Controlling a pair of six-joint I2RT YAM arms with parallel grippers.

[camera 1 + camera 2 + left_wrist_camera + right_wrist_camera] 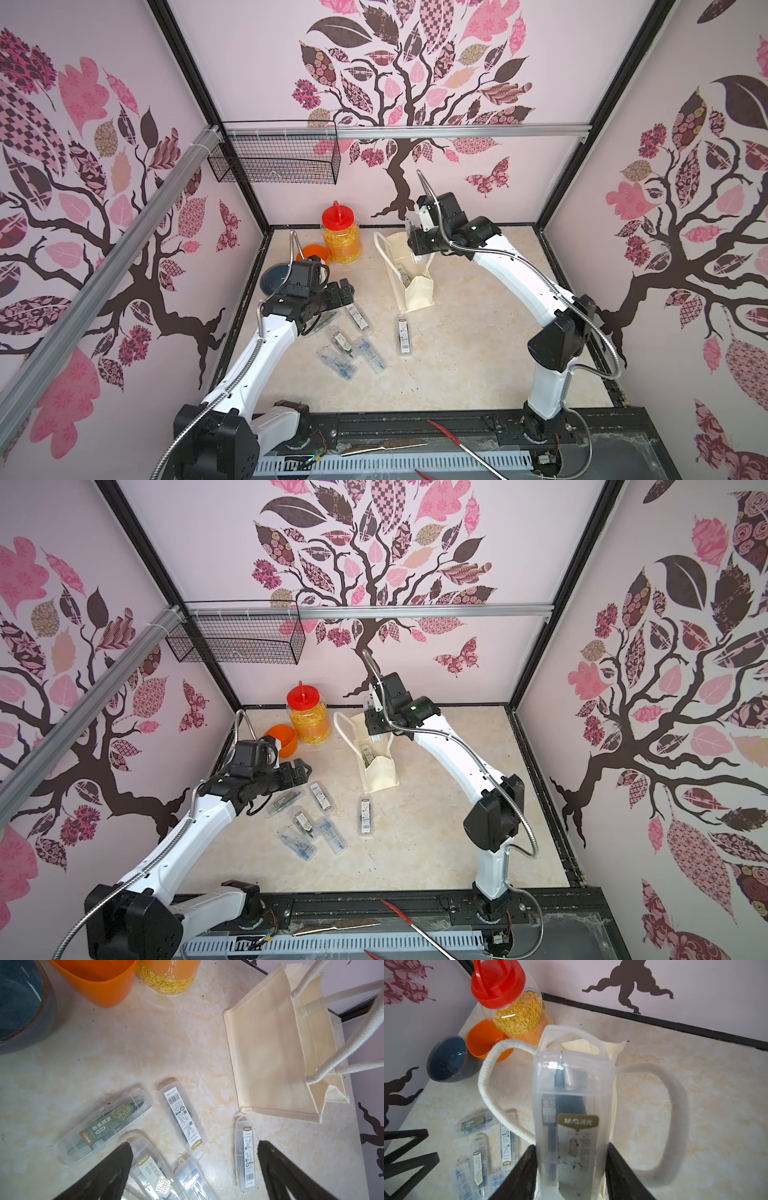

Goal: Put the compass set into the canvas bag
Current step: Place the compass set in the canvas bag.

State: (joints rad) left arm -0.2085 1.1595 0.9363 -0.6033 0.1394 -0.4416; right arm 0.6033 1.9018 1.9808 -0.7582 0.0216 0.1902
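Marble-patterned desk (478, 353), floral walls (540, 178). Right fingers (623, 1174) are clamped on a clear compass set (571, 1126), poised over the canvas bag (417, 291) near the desk's back edge. Lower it straight between the handles (488, 1093) before you release. Left fingers (286, 1172) gape wide, empty, above loose cases (358, 316).

canvas bag (419, 293): cream | compass set (571, 1126): clear case, gold label | jar (341, 243): red lid, yellow flakes | cup (93, 980): orange | bowl (446, 1059): seemingly dark blue inside, grey outside | table (478, 365): beige marbled | walls (257, 75): pale pink, brown tree, patterned pink leaves
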